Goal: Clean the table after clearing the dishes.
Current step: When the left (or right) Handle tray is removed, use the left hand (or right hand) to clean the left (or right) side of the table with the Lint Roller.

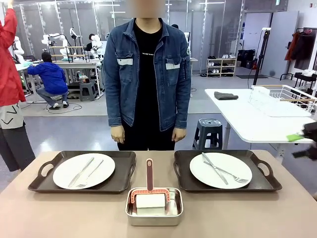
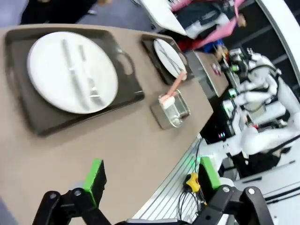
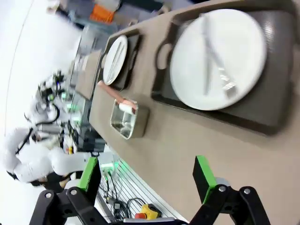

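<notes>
The beige table (image 1: 74, 213) carries two dark brown trays, each holding a white plate with silver cutlery. The left plate (image 1: 84, 170) lies on the left tray (image 1: 37, 184), the right plate (image 1: 221, 169) on the right tray (image 1: 267, 184). In the left wrist view my left gripper (image 2: 152, 180) hangs open above the table's near edge, with the left plate (image 2: 70, 70) ahead of it. My right gripper (image 3: 146, 180) is open too, above the table (image 3: 187, 136) short of the right plate (image 3: 218, 58). One green pad (image 1: 294, 137) of it shows at the front view's right edge.
A small steel pan (image 1: 154, 207) holding a white block and a red-handled tool sits front centre between the trays. A person (image 1: 147, 74) stands at the far edge with hands down. A white table with a wire rack (image 1: 285, 96) and a stool (image 1: 208, 131) lie back right.
</notes>
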You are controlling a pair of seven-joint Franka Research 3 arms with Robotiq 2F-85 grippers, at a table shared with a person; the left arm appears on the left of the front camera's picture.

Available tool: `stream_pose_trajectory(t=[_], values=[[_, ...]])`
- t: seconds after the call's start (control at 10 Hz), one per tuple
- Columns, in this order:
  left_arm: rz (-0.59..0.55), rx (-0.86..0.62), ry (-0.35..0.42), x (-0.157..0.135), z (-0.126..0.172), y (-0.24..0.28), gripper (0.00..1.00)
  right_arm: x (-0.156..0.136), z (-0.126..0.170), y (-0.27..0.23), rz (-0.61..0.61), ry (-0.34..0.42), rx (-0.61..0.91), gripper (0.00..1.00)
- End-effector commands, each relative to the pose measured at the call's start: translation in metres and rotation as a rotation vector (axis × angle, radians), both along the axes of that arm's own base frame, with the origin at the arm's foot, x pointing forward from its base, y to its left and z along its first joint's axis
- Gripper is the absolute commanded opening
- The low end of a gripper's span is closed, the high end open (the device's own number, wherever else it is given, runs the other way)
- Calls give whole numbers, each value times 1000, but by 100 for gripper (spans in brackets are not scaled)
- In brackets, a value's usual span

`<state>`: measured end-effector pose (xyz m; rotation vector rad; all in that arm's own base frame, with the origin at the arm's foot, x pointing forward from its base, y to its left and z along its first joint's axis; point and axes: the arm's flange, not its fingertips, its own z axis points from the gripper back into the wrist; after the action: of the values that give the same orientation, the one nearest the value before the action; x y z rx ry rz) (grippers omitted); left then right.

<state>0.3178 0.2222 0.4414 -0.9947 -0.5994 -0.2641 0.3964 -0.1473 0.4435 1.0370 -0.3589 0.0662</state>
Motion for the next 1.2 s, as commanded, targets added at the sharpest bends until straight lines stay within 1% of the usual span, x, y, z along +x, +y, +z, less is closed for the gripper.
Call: stream_pose_trajectory(t=[0.0, 0.1, 0.2, 0.3, 0.4, 0.5, 0.6, 0.7, 1.1], values=[[85, -50, -5, -27, -5, 38, 100, -20, -22, -51, -112, -4, 60, 100], [140, -67, -12, -49, -11, 55, 100, -40, -35, -80, -185, 18, 81, 100], [189, -80, -2, -65, -15, 69, 100, -58, -42, -100, -227, 26, 89, 100], [250, -108, -8, -78, -19, 83, 100, -71, -46, -113, -263, 27, 89, 100], [286, -120, -13, -87, -19, 93, 100, -77, -49, -117, -275, 43, 79, 100], [307, -114, 10, -87, -22, 95, 100, -75, -48, -115, -275, 51, 59, 100], [322, -67, -1, -81, -23, 97, 100, -68, -47, -110, -268, 34, 29, 100], [298, -95, 23, -94, -22, 93, 100, -80, -49, -129, -297, 65, 81, 100], [298, -95, 23, -94, -22, 93, 100, -80, -49, -129, -297, 65, 81, 100]])
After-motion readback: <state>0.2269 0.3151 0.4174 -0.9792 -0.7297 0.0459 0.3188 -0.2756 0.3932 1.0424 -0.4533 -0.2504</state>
